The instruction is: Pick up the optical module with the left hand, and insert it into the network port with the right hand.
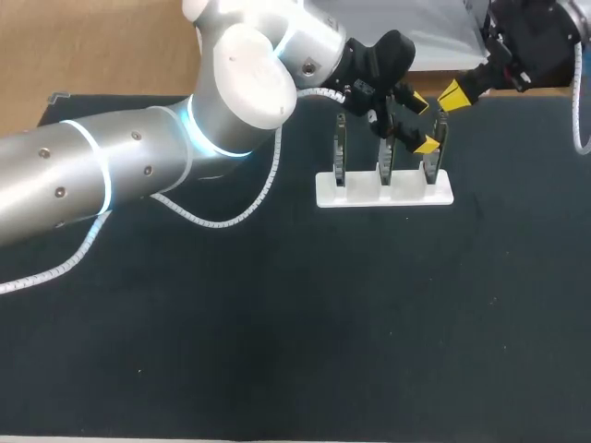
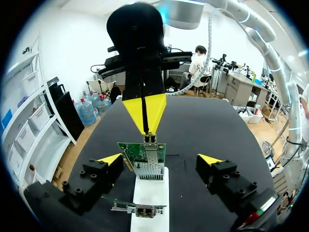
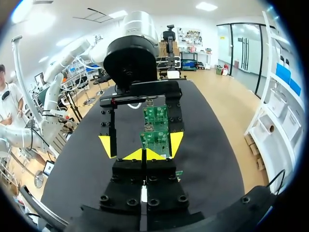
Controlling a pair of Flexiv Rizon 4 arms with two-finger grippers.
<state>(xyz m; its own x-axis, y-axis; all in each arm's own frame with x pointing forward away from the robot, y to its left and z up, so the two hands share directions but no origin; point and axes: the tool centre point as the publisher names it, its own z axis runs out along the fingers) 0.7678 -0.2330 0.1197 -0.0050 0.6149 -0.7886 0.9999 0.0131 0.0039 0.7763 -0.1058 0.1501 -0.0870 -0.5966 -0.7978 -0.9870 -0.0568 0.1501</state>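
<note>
**Student:** Where does the optical module (image 2: pixel 150 139) sit?

**Tutor:** At the top edge of the upright network card (image 2: pixel 143 157). It is pinched between the yellow tips of the right tool (image 2: pixel 145 116), which are drawn together on it (only a small grey stub shows).

**Student:** And the left tool (image 2: pixel 160 159)?

**Tutor:** Its fingers are spread wide, one on each side of that same card and below the module. The card stands at one end of the white stand (image 1: pixel 383 191) on the dark tabletop (image 1: pixel 277 323).
</note>
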